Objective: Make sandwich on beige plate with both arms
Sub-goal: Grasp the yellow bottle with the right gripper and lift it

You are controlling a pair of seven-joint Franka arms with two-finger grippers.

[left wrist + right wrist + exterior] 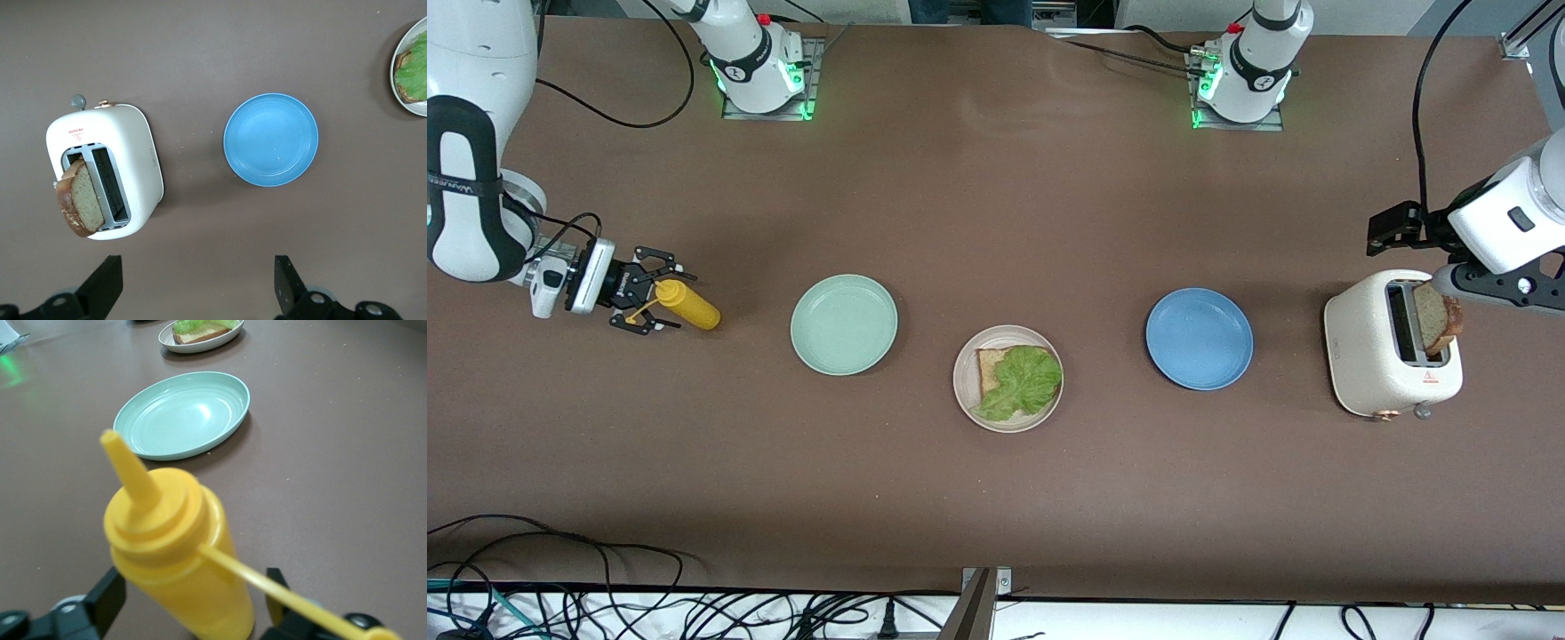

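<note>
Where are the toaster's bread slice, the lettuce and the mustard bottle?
bread slice [81, 198]: left wrist view, on its cut face.
lettuce [1024, 380]: front view, middle of the leaf.
mustard bottle [180, 567]: right wrist view, on its body.

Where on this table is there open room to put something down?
The mint-green plate and blue plate hold nothing. Bare tabletop runs nearer the camera than the beige plate. It is crowded where the right gripper brackets the mustard bottle, and where the left gripper is over the toaster.
</note>
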